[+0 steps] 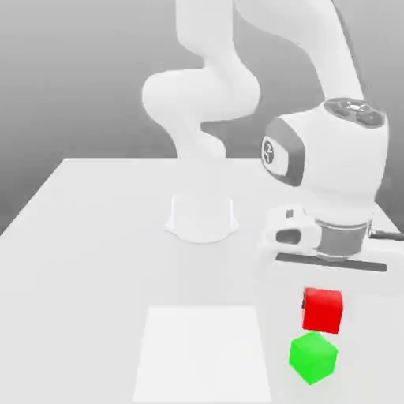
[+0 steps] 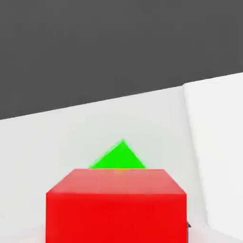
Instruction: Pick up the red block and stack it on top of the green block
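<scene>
Exterior view faces the arm [image 1: 201, 95] from afar; close hand view shares red block [image 2: 116, 216], green block [image 2: 120, 156].

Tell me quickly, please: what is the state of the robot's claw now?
Claw: closed, holding the red block.

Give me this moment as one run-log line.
pincer: shut on red block | green block: on table, turned askew to red block | block contact: cannot tell
</scene>
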`<action>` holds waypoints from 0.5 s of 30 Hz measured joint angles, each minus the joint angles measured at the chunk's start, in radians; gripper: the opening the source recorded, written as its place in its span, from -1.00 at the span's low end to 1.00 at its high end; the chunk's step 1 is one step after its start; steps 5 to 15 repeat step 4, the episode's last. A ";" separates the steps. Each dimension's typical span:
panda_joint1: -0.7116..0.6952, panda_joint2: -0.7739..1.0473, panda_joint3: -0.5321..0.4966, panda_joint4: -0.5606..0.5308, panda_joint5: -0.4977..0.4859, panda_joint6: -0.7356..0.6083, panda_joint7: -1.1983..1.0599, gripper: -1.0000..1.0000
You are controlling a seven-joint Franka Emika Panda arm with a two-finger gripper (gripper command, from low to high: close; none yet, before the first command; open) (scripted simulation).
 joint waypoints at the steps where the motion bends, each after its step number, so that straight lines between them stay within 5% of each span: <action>1: 0.005 0.030 -0.007 0.002 -0.010 0.028 0.008 1.00; 15: 0.005 0.030 -0.007 0.002 -0.010 0.028 0.008 1.00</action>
